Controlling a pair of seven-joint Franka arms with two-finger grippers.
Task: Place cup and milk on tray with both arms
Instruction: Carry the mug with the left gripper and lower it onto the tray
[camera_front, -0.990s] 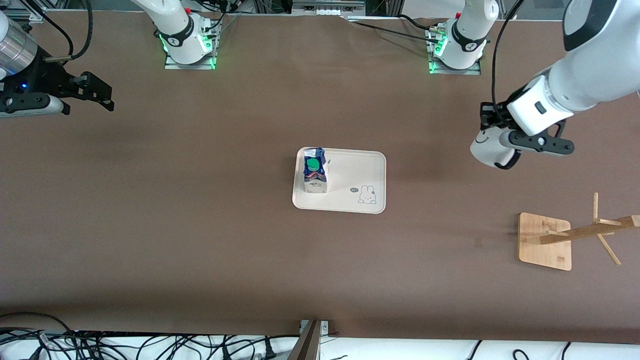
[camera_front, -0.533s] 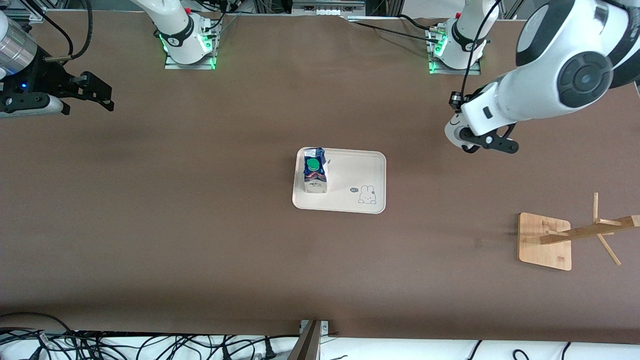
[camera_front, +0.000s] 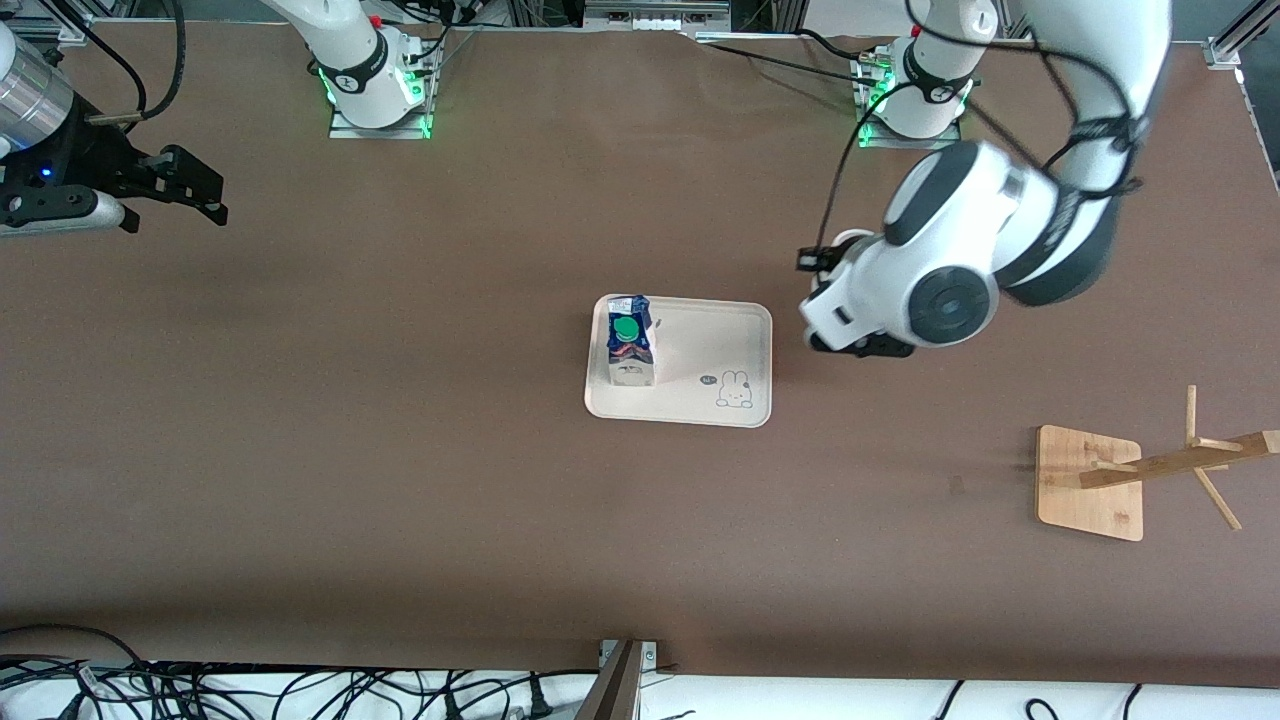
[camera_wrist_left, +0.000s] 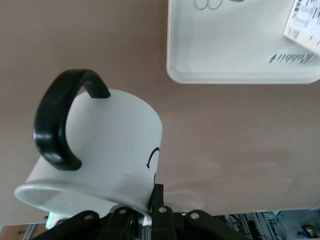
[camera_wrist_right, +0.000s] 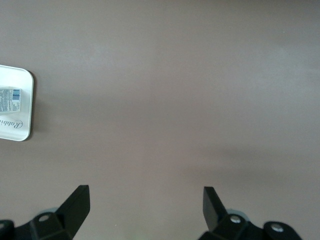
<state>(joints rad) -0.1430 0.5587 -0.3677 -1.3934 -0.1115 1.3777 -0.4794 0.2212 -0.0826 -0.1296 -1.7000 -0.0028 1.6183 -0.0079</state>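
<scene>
The left gripper (camera_wrist_left: 150, 212) is holding the white ceramic cup with black handle (camera_wrist_left: 95, 150) by its rim between the jaws, over the brown table (camera_front: 400, 480) just beside the cream rectangular tray (camera_front: 700, 340). The cup is probably stiff, smooth and fragile. The right gripper (camera_wrist_right: 145, 205) is waiting, jaws wide.

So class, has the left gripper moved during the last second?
Yes. The left gripper, shut on the cup, has travelled from the table's left-arm end toward the tray, which stayed put.
</scene>
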